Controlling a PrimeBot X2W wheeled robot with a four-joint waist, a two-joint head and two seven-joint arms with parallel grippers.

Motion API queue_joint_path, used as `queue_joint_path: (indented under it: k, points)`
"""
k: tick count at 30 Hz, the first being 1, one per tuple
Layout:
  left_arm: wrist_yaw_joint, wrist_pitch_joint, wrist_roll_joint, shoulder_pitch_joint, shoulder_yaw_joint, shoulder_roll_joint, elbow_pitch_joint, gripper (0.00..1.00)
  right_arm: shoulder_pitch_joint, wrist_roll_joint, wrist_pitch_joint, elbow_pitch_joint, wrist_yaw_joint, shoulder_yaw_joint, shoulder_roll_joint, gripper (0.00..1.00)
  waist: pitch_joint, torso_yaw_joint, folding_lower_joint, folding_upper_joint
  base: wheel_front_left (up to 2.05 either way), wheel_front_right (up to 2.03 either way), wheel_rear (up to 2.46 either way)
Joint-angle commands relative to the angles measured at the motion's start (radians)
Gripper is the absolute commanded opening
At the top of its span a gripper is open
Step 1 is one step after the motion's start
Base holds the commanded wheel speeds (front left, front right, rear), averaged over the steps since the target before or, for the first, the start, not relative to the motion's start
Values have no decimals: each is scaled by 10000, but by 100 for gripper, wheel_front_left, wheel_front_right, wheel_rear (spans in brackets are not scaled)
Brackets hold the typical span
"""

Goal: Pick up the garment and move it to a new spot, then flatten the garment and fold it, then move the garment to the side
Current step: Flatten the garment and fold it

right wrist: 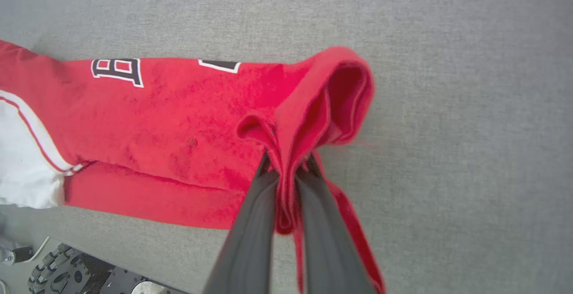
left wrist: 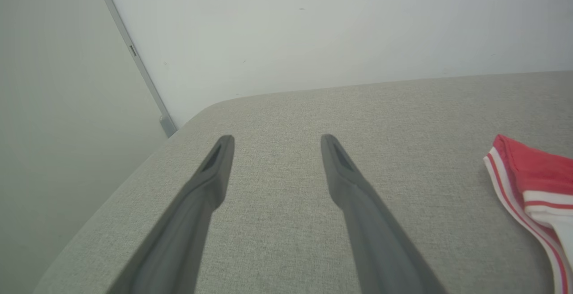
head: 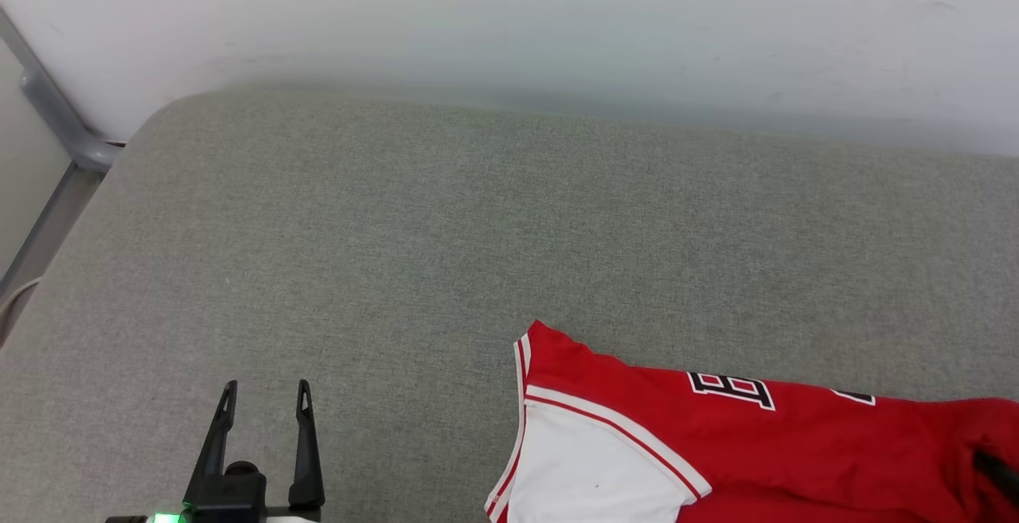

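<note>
**Firmly pinched, the shirt's end is being folded over**

The right gripper (right wrist: 287,159) is clamped on a bunched fold of the garment (right wrist: 179,119), and red cloth is squeezed up between its two dark fingers. The left gripper (head: 267,388) is spread wide and grasps nothing. It sits over bare grey cloth near the front edge of the cushion (head: 358,228), well apart from the shirt.

This looks like the folding step. The grip is made, yet most of the shirt lies on the cushion. The next move probably calls for a steady carry of the pinched end left over the shirt, toward the sleeve end, then a release. The shirt will likely stay on the cushion, with only its pinched end folded over.

The shirt lies along the cushion's front edge, toward its right side. It is bright red and soft, with a white short sleeve (head: 593,467) trimmed in thin red-and-white stripes. Black letters (head: 731,388) outlined in white run along its far edge, partly cut off by a fold. It is folded lengthwise into a fairly neat strip, and beside the pinch the cloth curls into an open loop.
</note>
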Motion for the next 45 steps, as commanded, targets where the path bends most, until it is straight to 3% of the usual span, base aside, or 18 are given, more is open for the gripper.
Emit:
queue_joint_path:
  k: [1, 8, 17, 27, 32, 45]
  points:
    - [-20, -20, -8, 37, -29, 51, 27, 100, 107, 37, 96, -373, -9, 78, 134, 0, -31, -20, 0, -1, 0, 0, 0]
    - [-79, -20, 55, -51, -138, 49, 124, 100, -105, 166, 771, -2014, -9, 1181, 886, 0, -69, -8, 0, -1, 0, 0, 0]
    - [-133, -20, 74, -300, -341, 13, 204, 100, -1464, -57, 921, -2459, -9, 3483, 1178, 0, 115, 327, 0, -1, 0, 0, 0]
    - [-160, -22, 46, -557, -471, -63, 295, 100, -3447, -24, 693, -1964, -9, 6303, 1321, 0, 381, 683, 0, -1, 0, 0, 0]
    - [-147, -20, 21, -587, -499, -92, 300, 100, -4221, -220, 381, -1566, -9, 7213, 1385, 0, 462, 765, 0, -1, 0, 0, 0]
    - [-163, -20, 0, -977, -609, -231, 338, 100, -6326, -953, -584, 909, -9, 9436, 2236, 0, 945, 998, 0, -1, 0, 0, 0]
